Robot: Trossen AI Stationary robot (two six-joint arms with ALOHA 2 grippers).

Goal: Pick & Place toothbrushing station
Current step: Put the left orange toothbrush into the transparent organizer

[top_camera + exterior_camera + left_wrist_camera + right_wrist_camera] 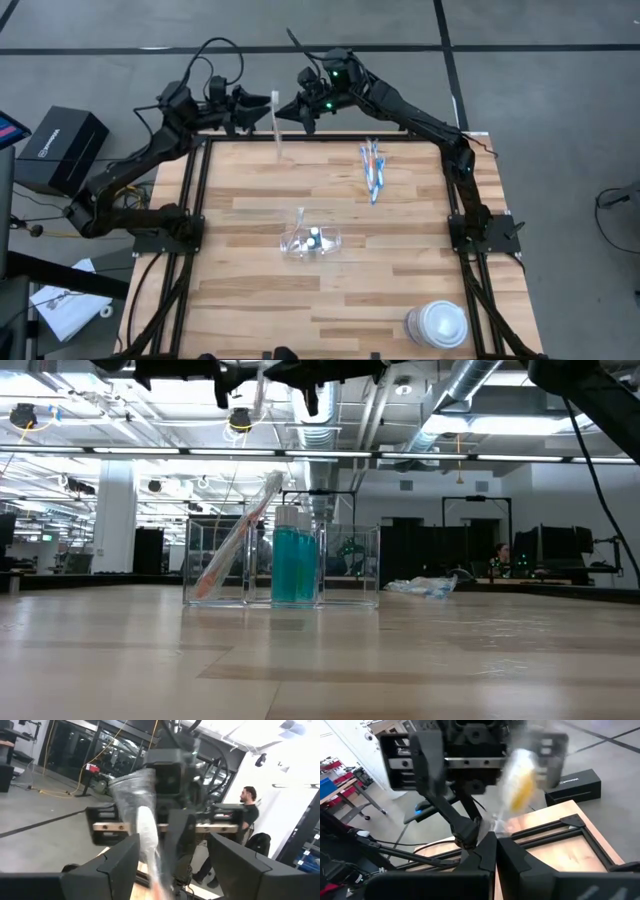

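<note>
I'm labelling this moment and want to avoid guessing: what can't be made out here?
Raised brush: blurred in both wrist views, head unreadable.
Right gripper: blur hides whether it pinches that brush.
Tubes: too small in the high view for labels.
Loose brushes: overlap in the high view, count unclear.

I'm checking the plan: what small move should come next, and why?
Probably close the left tool. Its fingers stand open on either side of the wrapped toothbrush, whose end seems to sit at the tips of the shut right tool, so closing on the brush looks safest.
</note>
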